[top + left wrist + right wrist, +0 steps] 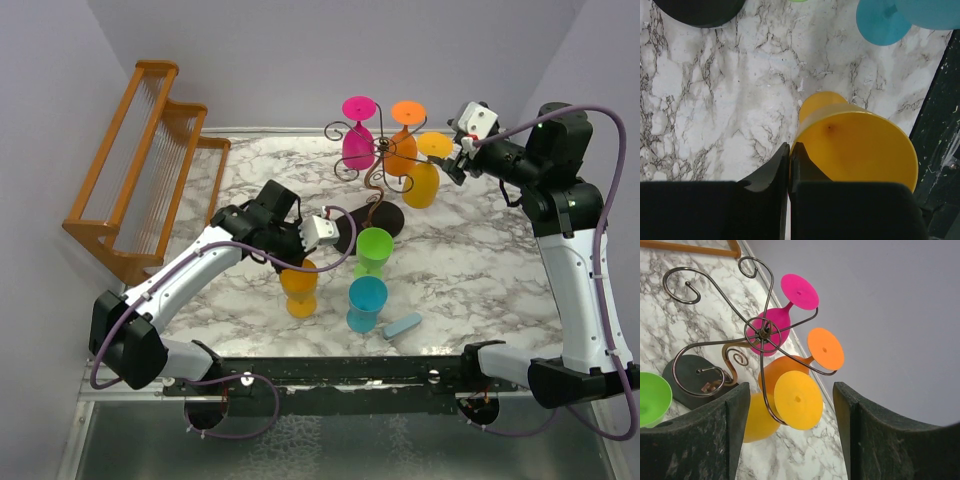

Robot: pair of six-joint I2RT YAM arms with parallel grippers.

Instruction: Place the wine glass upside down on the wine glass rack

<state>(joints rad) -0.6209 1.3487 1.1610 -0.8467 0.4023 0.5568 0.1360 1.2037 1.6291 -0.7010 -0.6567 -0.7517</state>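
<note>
The dark wire wine glass rack (378, 168) stands mid-table on a black oval base; it also shows in the right wrist view (762, 332). Pink (358, 140), orange (402, 140) and yellow (422, 180) glasses hang upside down on its arms. My right gripper (462, 160) is open and empty, its jaws either side of the yellow glass's foot (797, 400) without touching it. My left gripper (293, 258) is shut on the rim of an upright orange-yellow wine glass (855, 145) that stands on the table in front of the rack (299, 287).
A green glass (374, 250) and a blue glass (367, 303) stand upright right of the held glass. A small light-blue piece (403, 326) lies near the front edge. A large wooden stepped rack (140, 160) fills the left side. Walls enclose the table.
</note>
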